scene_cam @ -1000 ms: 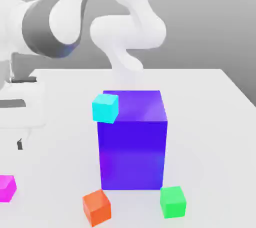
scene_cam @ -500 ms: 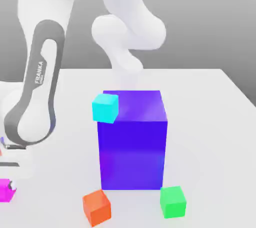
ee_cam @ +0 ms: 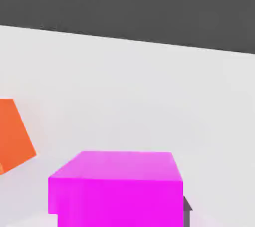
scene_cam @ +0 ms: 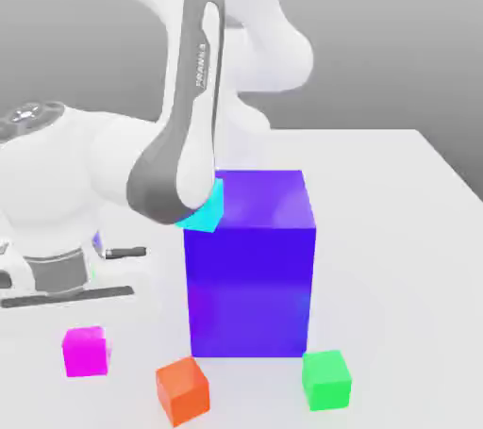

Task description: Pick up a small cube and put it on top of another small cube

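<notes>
Spanning scene, plain white tabletop [scene_cam: 396, 229]; grey backdrop behind; tool clamped on magenta cube [scene_cam: 84, 351].

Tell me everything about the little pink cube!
The small bright magenta cube is plain, smooth and evenly coloured, with sharp edges and no markings. It sits level under the robot's hand, at the exterior view's left, apart from the small orange cube. The hand view shows its top and one side close up, with the gripper shut on it.
</notes>
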`<state>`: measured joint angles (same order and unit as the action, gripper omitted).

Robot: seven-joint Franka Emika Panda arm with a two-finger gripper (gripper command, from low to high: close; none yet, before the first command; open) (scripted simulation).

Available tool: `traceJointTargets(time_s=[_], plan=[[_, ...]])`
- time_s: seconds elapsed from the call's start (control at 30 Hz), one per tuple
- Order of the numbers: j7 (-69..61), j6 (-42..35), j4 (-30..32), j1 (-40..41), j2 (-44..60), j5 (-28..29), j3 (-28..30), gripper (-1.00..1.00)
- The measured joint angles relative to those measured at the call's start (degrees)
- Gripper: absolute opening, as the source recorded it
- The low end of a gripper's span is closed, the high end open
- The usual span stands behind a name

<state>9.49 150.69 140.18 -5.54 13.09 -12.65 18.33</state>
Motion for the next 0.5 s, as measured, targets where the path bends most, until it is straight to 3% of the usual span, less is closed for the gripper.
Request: traceJointTargets(time_s=[0.23, 0.37, 0.4, 0.5], plan=[[15.18, 0.16, 5.39, -13.52, -7.18, 8.55, -7.39, -1.0], [17.88, 6.47, 5.86, -16.7, -1.73, 8.49, -10.4, -1.0], [17.51, 8.25, 5.78, -16.49, 0.12, 7.86, -10.93, 1.0], [17.51, 8.24, 5.78, -16.48, 0.12, 7.87, -10.93, 1.0]])
